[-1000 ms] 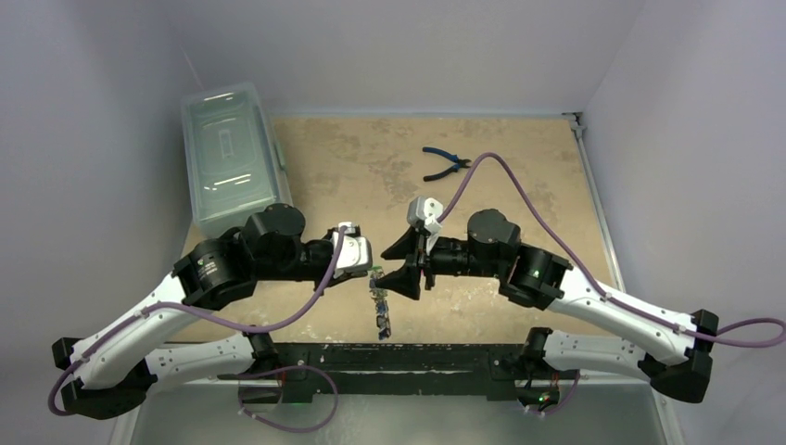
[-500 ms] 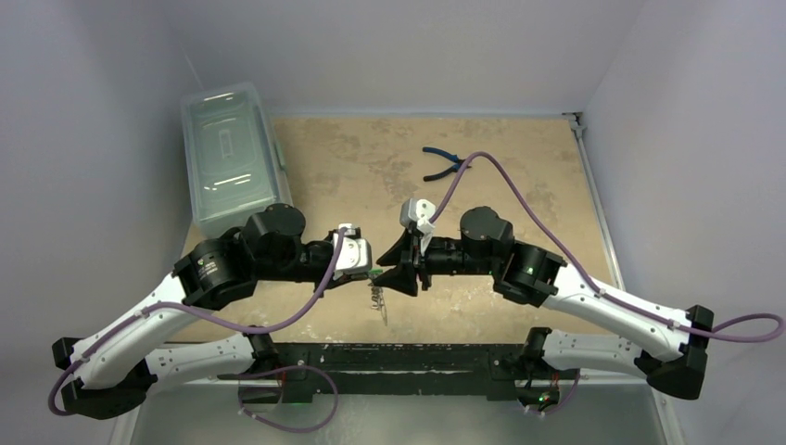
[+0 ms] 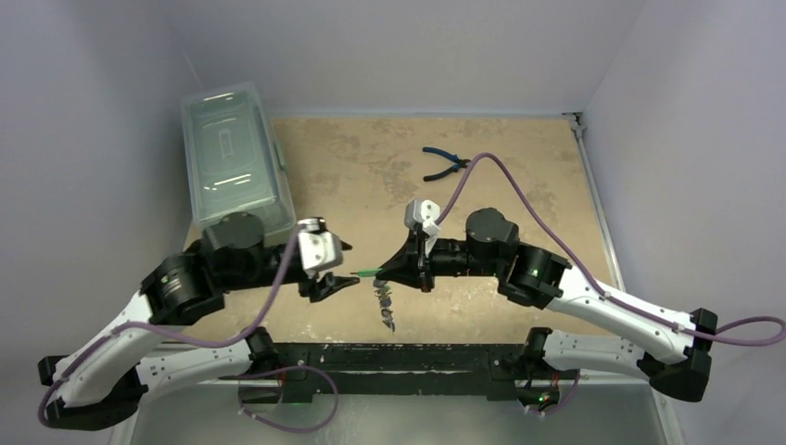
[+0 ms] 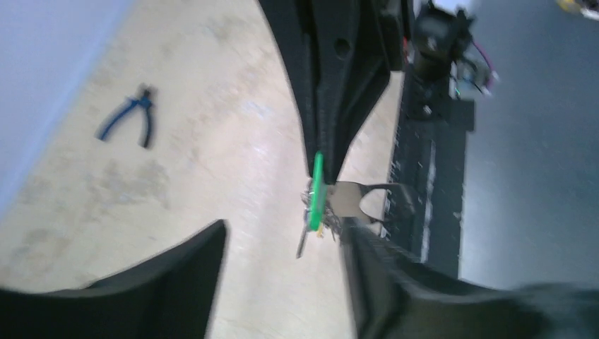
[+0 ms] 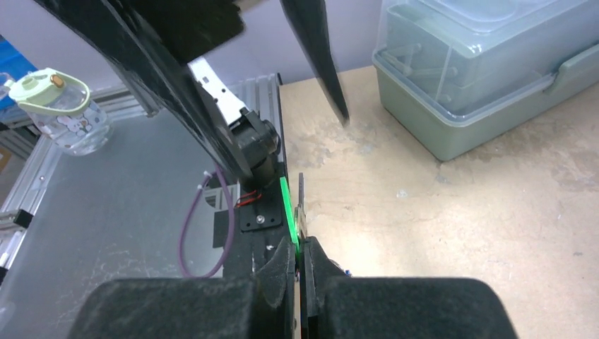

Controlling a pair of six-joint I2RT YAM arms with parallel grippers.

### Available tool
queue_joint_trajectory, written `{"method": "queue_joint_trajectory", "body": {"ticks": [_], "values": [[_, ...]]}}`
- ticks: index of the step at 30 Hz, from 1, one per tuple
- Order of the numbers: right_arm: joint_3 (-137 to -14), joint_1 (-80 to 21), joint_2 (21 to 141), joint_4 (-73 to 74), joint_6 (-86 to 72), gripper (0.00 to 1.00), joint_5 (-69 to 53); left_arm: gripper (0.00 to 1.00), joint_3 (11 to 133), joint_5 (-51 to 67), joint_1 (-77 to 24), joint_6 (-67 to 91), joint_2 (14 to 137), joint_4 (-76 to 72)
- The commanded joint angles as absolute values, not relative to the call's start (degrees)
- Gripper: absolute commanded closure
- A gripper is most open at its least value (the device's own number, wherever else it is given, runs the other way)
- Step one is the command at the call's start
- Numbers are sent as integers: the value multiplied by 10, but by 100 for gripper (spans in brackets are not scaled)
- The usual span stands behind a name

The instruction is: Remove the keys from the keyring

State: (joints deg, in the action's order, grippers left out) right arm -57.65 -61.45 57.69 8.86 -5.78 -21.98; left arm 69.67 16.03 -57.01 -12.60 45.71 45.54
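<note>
My right gripper is shut on a flat green key, which sticks out leftward past its fingertips. In the right wrist view the gripper pinches the green key with a thin metal blade beside it. The other keys hang below it as a small dark bunch above the table. I cannot pick the keyring out within that bunch. My left gripper stands open a short way to the left, touching nothing. Its view shows the green key and the dangling bunch ahead of its spread fingers.
Blue-handled pliers lie at the far middle of the table. A clear lidded box stands at the far left. The dark base rail runs along the near edge under the bunch. A water bottle stands off the table.
My left gripper has opened and moved up and slightly to the left. My right gripper has shut on the green key, and the bunch now hangs from it alone.
</note>
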Motion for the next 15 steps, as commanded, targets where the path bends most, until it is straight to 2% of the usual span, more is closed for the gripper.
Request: {"method": "queue_joint_trajectory", "body": {"ticks": [1,2,4,9,15], "values": [[-569,-615,538,33,-81,100,-206,32,707,88,-569,-60,382,366],[-564,-615,531,25,-85,100,-202,22,700,72,-569,-41,367,349],[-554,-615,519,5,-95,100,-200,11,685,52,-569,-9,342,318],[-521,-615,492,-58,-116,100,-191,4,627,35,-569,87,297,236],[-506,-615,482,-105,-142,100,-187,2,573,63,-569,147,302,170]]}}
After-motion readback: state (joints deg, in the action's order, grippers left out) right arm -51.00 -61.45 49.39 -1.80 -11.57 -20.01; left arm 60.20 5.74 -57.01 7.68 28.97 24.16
